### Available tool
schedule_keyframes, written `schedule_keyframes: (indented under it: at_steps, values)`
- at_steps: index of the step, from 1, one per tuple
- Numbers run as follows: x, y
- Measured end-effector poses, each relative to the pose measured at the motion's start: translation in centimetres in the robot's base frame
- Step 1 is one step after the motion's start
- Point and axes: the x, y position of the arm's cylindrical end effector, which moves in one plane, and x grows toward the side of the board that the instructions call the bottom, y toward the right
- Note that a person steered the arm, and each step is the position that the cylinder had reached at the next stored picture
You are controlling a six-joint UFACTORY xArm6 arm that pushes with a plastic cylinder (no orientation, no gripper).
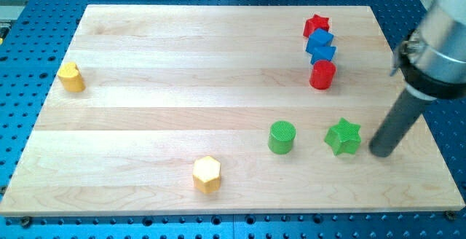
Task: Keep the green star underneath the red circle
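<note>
**A:** How many blocks are sitting on the desk (pixel 145 115) right now?

**B:** Eight. Two are red: a red star (pixel 316 25) and a red circle (pixel 322 74). Two are green: a green circle (pixel 282 137) and a green star (pixel 343 137). Two are yellow: a yellow block (pixel 71 77) at the left edge and a yellow hexagon (pixel 207 174) near the bottom. Two blue blocks (pixel 320 46), a cube and a triangle, are sitting between the red star and the red circle.

**A:** Where is the green star lying?

**B:** In the lower right of the frame, below the red circle and slightly to its right, well apart from it. The green circle is sitting near it on the left.

**A:** Which way is it pointing?

**B:** One point is aiming toward the top of the frame; a star that even is showing no long axis.

**A:** And my tip (pixel 381 152)?

**B:** It is resting just right of the green star, apart from it. There are no fingers here, only a bare rod, so nothing is being grasped.
</note>
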Motion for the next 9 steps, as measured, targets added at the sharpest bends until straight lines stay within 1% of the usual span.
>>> schedule_keyframes:
  at_steps: [1, 3, 4, 5, 7, 8, 9]
  values:
    - [3.2, -1.8]
    - [-1.7, -4.4]
    - [-1.5, -4.8]
    - [0.3, -6.5]
    - [-5.1, -6.9]
    - [-3.8, -6.8]
    - [-3.3, -3.4]
